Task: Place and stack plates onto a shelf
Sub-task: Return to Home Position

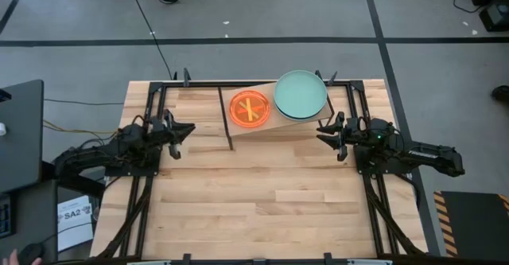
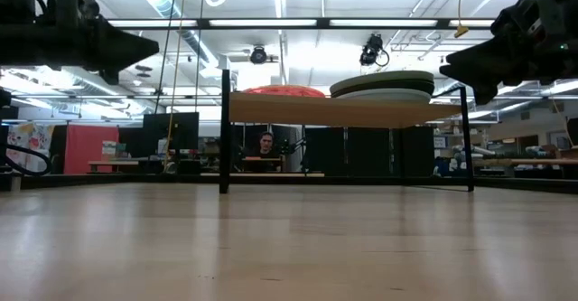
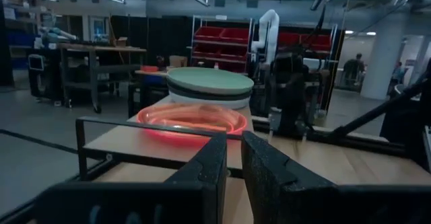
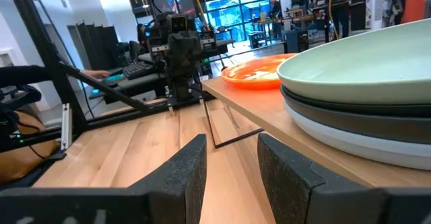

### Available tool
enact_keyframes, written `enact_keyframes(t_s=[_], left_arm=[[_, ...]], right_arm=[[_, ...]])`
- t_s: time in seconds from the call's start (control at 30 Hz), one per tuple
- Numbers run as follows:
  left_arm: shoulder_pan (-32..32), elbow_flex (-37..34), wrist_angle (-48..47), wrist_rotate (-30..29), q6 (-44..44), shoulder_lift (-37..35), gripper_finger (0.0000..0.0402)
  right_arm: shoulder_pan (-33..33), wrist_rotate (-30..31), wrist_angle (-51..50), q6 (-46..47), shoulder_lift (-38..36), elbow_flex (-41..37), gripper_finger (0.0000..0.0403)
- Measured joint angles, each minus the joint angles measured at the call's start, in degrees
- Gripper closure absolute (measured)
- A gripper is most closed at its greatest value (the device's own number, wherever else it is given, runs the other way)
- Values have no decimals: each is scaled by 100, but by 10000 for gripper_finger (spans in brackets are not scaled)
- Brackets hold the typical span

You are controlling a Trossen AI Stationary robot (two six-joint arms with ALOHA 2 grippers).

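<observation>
The shelf [image 1: 272,126] is a light-brown slanted board on thin black legs at the table's far middle. Two stacks of plates rest flat on it. The translucent orange-red stack [image 1: 249,108] is on its left half. The larger stack with a mint-green plate on top [image 1: 301,95] is on its right half, and dark and pale plates show under that top plate [image 4: 363,56]. My left gripper [image 1: 184,130] hovers left of the shelf with only a narrow gap between its fingers [image 3: 234,177]. My right gripper [image 1: 324,131] hovers right of it, open [image 4: 232,177]. Both hold nothing.
Bare slatted wooden tabletop [image 1: 262,209] spreads over the near half. Black frame rails [image 1: 151,193] run along both sides under the arms. The shelf's legs [image 2: 224,138] stand on the table. A person sits at a desk far behind the table [image 2: 265,147].
</observation>
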Motion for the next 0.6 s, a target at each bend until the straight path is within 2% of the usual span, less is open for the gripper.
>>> enact_keyframes(t_s=[0.6], left_arm=[[2,0,-2,10,4,-1,351]], right_arm=[[0,-47,83,0,33,4,263]])
